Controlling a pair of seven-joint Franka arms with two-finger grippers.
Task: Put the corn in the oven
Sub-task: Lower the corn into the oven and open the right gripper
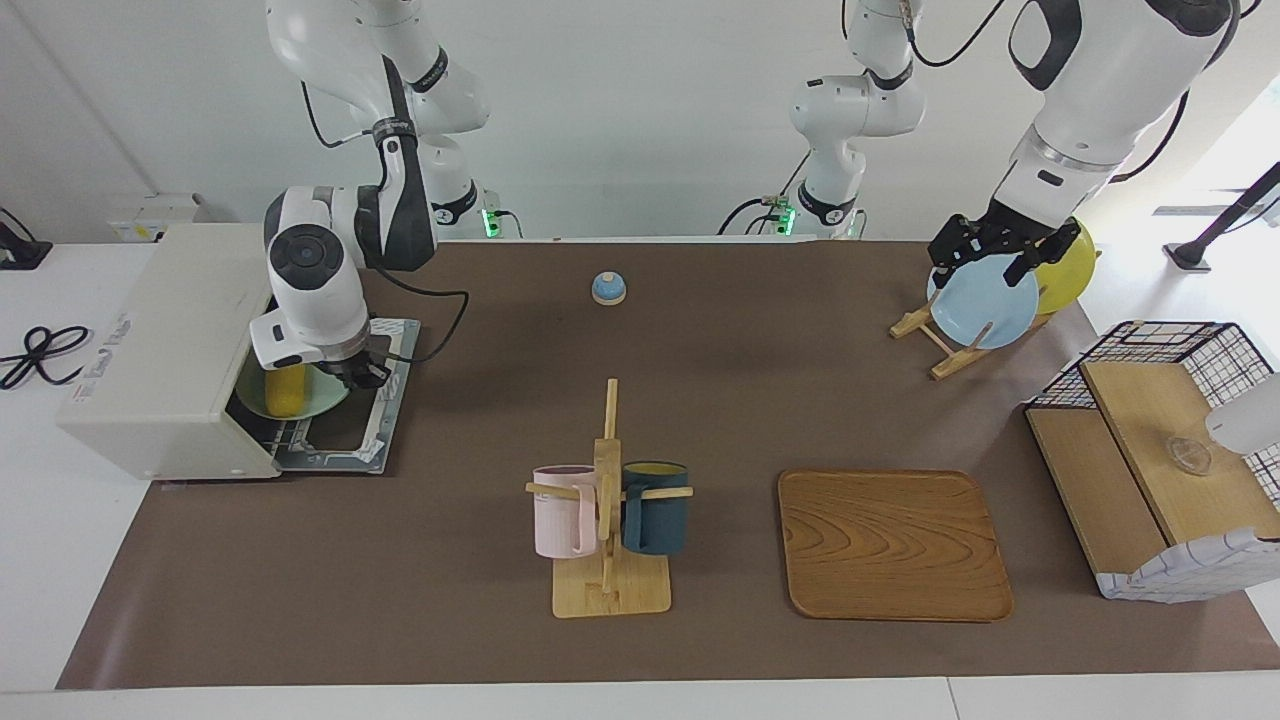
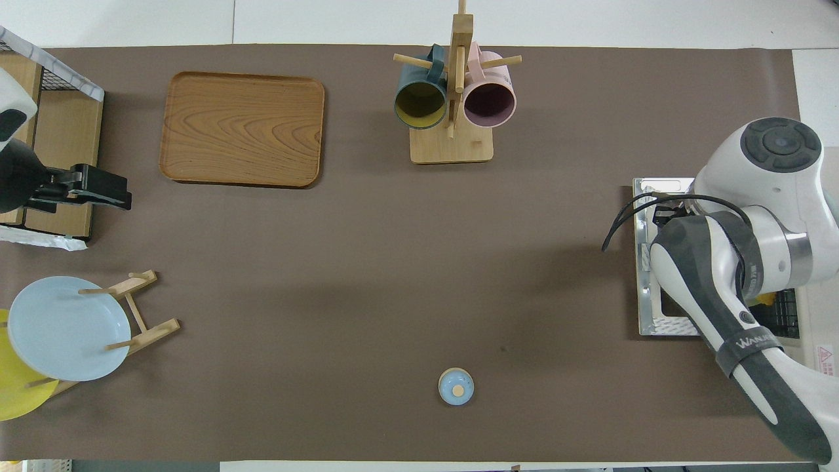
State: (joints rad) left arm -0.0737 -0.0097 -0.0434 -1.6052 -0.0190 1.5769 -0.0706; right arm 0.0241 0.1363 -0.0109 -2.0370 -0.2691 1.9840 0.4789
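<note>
The oven point(image 1: 165, 345), boxy and cream-white, stands at the right arm's end of the table with its door point(image 1: 355, 420) folded down flat. In its mouth sits a pale green plate point(image 1: 300, 400) carrying the corn point(image 1: 285, 390), a bright yellow cob of which only a stub shows under the arm. The right gripper point(image 1: 362, 375) is over the open door, pinched tight on the plate's rim.

Next come one small blue bell point(image 1: 608, 288), one wooden mug rack point(image 1: 608, 500) with two mugs, pink point(image 1: 563, 510) and dark blue point(image 1: 655, 507), and one wooden tray point(image 1: 893, 545).

The left gripper point(image 1: 985, 255) hangs by the wooden box's edge, spread wide and holding nothing; two plates stand in the plate rack, light blue point(image 1: 983, 305) and yellow point(image 1: 1068, 268). Last is one wooden box point(image 1: 1150, 480).
</note>
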